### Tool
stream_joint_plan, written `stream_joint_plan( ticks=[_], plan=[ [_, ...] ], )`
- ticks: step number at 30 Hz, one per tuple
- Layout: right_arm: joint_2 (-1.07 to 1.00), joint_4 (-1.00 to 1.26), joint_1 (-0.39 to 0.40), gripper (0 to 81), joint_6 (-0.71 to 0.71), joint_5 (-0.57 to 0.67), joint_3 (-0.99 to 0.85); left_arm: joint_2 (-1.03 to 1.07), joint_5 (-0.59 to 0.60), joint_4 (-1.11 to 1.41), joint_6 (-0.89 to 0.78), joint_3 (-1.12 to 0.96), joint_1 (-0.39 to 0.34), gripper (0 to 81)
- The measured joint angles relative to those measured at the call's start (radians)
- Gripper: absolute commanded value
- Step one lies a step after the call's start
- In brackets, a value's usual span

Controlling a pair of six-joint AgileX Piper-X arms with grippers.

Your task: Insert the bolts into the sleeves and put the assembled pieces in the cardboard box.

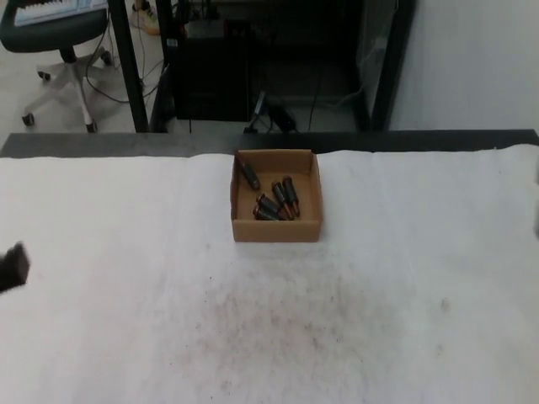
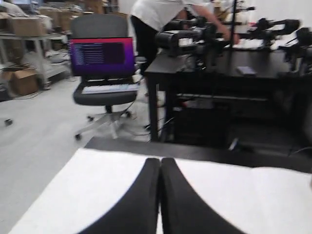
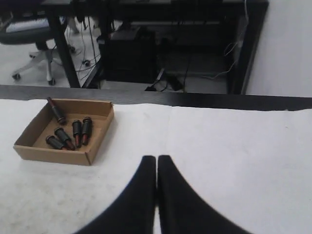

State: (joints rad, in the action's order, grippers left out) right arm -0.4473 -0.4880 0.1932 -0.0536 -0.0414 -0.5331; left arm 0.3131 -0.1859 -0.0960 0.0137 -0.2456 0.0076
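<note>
The cardboard box (image 1: 276,227) sits on the white cloth near the far middle of the bench, and it is also in the right wrist view (image 3: 51,155). Several dark assembled pieces with red ends (image 1: 278,202) lie inside it (image 3: 68,134). My left gripper (image 2: 161,168) is shut with nothing between its fingers, held above the cloth's far left part. A dark piece of an arm (image 1: 13,265) shows at the left edge of the high view. My right gripper (image 3: 157,165) is shut and empty, to the right of the box and nearer than it.
A white cloth (image 1: 354,320) covers the bench, with a faint dark smudge in its middle. Beyond the far edge stand black table legs (image 1: 126,67) and an office chair (image 1: 59,42). A person (image 2: 161,14) is at another bench in the room behind.
</note>
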Motion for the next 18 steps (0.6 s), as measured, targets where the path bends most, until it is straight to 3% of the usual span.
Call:
stream_joint_plan(
  ticks=[7,12,18],
  plan=[
    [0.307,0.001,-0.059,0.8,-0.016,-0.012,0.253,-0.092,-0.055,-0.262,0.007,0.0,0.0,0.3],
    [0.346,-0.004,-0.065,0.8,-0.146,-0.028,0.379,-0.092,-0.058,-0.363,-0.148,0.003,0.0,0.3],
    [0.346,-0.014,-0.065,0.8,-0.223,-0.25,0.416,-0.095,-0.042,-0.448,-0.266,0.026,0.0,0.3]
  ],
)
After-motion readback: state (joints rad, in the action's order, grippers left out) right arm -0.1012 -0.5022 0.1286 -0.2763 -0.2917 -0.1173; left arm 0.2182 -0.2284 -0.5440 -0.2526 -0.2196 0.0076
